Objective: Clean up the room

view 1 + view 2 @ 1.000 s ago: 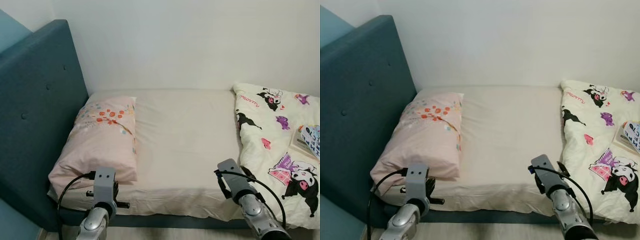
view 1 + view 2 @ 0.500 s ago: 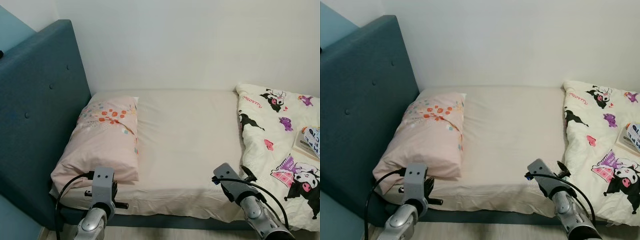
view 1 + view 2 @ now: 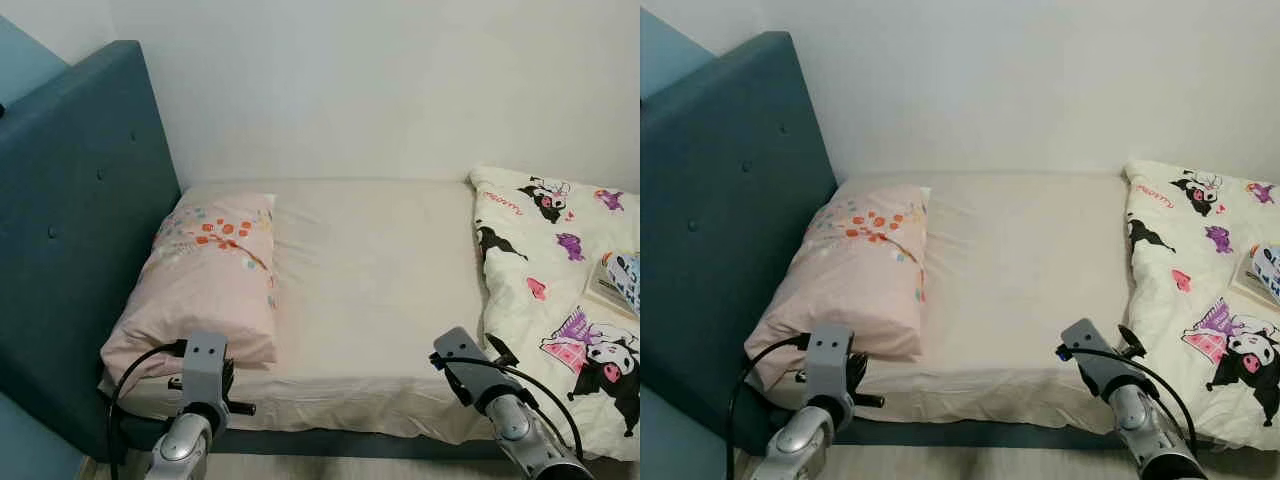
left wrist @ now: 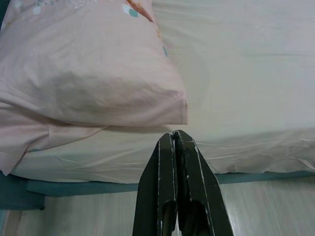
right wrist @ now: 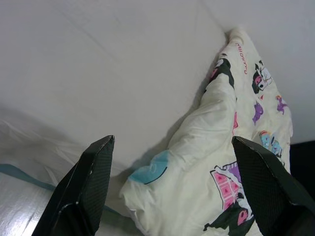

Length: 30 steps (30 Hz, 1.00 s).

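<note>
Ahead, a bed with a cream sheet stands against a white wall, its padded teal headboard on the robot's left. A pink pillow with a small flower print lies at the head end, just beside the headboard, its near corner close to the bed's front edge. On the robot's right, a cream quilt printed with black-and-white cartoon figures is bunched over that end of the mattress, its edge folded back so the middle of the sheet lies bare. A book rests on top of the quilt near the edge of the eye view.

Both arms are raised in front of the bed's near edge. The left hand points at the bed's front edge just below the pillow's corner; its two black fingers are pressed together with nothing between them. The right hand is spread wide (one finger at each side of its wrist view), gripping nothing, and it looks down on the near corner of the quilt, where a pale blue patch and pink prints show. Below the mattress a teal bed base meets a pale wooden floor.
</note>
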Tool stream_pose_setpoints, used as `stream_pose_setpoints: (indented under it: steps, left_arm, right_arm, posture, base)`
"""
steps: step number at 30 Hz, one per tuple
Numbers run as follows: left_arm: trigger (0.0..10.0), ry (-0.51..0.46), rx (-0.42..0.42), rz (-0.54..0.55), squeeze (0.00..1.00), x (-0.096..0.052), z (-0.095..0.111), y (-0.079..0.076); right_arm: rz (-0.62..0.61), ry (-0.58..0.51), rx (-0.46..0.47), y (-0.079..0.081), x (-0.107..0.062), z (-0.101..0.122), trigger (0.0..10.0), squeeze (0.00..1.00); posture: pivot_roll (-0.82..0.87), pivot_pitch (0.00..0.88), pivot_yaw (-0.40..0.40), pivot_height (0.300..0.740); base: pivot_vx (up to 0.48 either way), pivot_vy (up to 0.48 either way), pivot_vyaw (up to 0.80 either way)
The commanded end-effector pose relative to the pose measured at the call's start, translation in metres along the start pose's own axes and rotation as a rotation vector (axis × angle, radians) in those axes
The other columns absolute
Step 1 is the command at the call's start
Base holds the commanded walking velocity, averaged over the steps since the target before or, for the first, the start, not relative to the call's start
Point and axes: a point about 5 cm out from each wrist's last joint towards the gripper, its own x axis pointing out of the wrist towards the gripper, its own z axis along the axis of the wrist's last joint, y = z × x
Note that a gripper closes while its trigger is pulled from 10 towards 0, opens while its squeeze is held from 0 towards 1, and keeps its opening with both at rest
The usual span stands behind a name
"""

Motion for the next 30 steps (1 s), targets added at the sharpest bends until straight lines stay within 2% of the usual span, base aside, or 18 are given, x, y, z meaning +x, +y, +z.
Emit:
stream_pose_setpoints:
  steps: [1,21,30]
  left_arm:
    - [10.0,0.013,-0.004,0.017,0.00,-0.0038,-0.0028,0.0041]
    - [10.0,0.018,-0.033,0.031,0.00,-0.0002,-0.0007,0.0079]
    - [10.0,0.004,-0.030,0.040,0.00,0.0003,0.0036,0.0100]
  right_arm:
    - [0.001,0.011,0.018,0.0017,-0.0016,-0.0037,10.0,0.00]
    - [0.007,0.007,0.022,0.0037,-0.0001,-0.0012,10.0,0.00]
    - [0.006,0.006,0.023,0.0039,0.0007,-0.0002,10.0,0.00]
  posture:
    - [-0.01,0.109,0.006,0.740]
    - [-0.03,0.103,0.035,0.740]
    - [0.00,0.094,0.020,0.740]
  base:
    - [0.000,0.000,0.00]
    - [0.000,0.000,0.00]
    - [0.000,0.000,0.00]
